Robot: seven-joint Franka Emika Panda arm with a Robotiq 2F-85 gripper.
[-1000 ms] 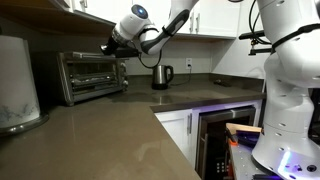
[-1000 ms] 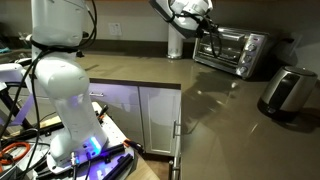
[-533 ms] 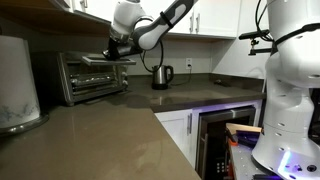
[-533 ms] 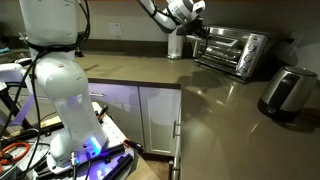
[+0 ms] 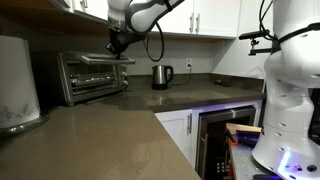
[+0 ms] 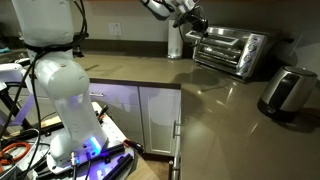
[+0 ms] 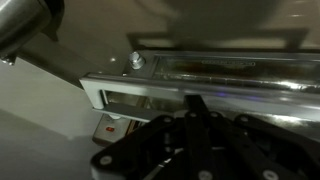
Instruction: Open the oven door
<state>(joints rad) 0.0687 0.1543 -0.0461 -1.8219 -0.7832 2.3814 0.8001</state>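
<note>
Small boxy silver toaster oven (image 5: 92,76) is set at the back of the grey bench (image 5: 110,130). Its silver-framed glass door (image 7: 150,100) is seen just under the black end effector (image 5: 118,44), whose fingers are shut.

Bench (image 5: 110,125): grey-brown, L-shaped, glossy top. Steel kettle (image 5: 162,76) with black handle stands upright on it by the back wall; taken as reference.
- Far left of kettle, nearer the camera: large white rounded object (image 5: 18,85), identity unclear.
- Above kettle: white wall cabinets (image 5: 215,18).
- Below and right of kettle, under the bench edge: dark built-in appliance front (image 5: 222,135).
- In an exterior view, the rounded silver appliance (image 6: 288,92) on the bench is the kettle; white base cabinet doors (image 6: 150,115) lie lower down.
</note>
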